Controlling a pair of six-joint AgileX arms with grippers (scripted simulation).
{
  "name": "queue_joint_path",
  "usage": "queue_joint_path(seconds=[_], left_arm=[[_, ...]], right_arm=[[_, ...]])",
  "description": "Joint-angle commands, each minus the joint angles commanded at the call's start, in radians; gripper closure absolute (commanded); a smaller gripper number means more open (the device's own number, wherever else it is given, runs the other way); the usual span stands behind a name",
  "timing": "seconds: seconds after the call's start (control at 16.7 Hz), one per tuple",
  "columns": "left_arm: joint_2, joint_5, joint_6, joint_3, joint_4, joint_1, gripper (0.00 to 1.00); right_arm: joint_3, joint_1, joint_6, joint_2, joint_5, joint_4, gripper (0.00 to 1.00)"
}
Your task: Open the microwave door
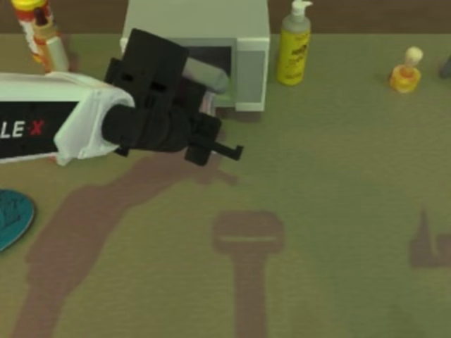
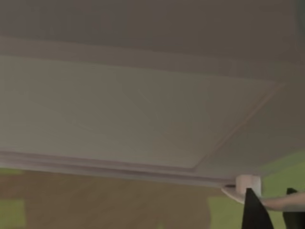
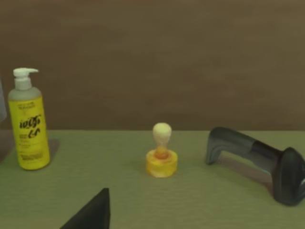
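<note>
At microwave door [image 2: 119,119]: left gripper [image 2: 269,210] pinching its handle | scanner [image 3: 257,160]: right wrist view, partly in top view

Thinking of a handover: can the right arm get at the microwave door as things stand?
Probably not easily. The left arm's gripper already crowds the microwave door, covering most of it. The yellow pump bottle stands just beside the microwave on the right. The right arm is out of the top view.
</note>
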Motion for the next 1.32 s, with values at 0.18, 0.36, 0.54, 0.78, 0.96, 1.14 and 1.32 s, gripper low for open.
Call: queue_joint_path(seconds=[0.18, 0.36, 0.54, 0.78, 0.96, 1.14, 1.32], left_arm=[[0.001, 0.009, -0.006, 0.001, -0.001, -0.008, 1.0], [-0.007, 0.022, 0.017, -0.01, -0.001, 0.003, 1.0], [-0.02, 0.041, 0.047, -0.023, 0.002, 0.019, 1.0], [-0.021, 0.044, 0.052, -0.026, 0.001, 0.021, 1.0], [-0.021, 0.044, 0.052, -0.026, 0.001, 0.021, 1.0], [-0.021, 0.044, 0.052, -0.026, 0.001, 0.021, 1.0], [-0.021, 0.044, 0.052, -0.026, 0.001, 0.021, 1.0]], right_arm=[[0.0, 0.0, 0.0, 0.0, 0.0, 0.0, 0.0], [0.0, 0.0, 0.0, 0.0, 0.0, 0.0, 0.0], [0.0, 0.0, 0.0, 0.0, 0.0, 0.0, 0.0], [0.0, 0.0, 0.0, 0.0, 0.0, 0.0, 0.0], [0.0, 0.0, 0.0, 0.0, 0.0, 0.0, 0.0], [0.0, 0.0, 0.0, 0.0, 0.0, 0.0, 0.0], [0.0, 0.0, 0.0, 0.0, 0.0, 0.0, 0.0]])
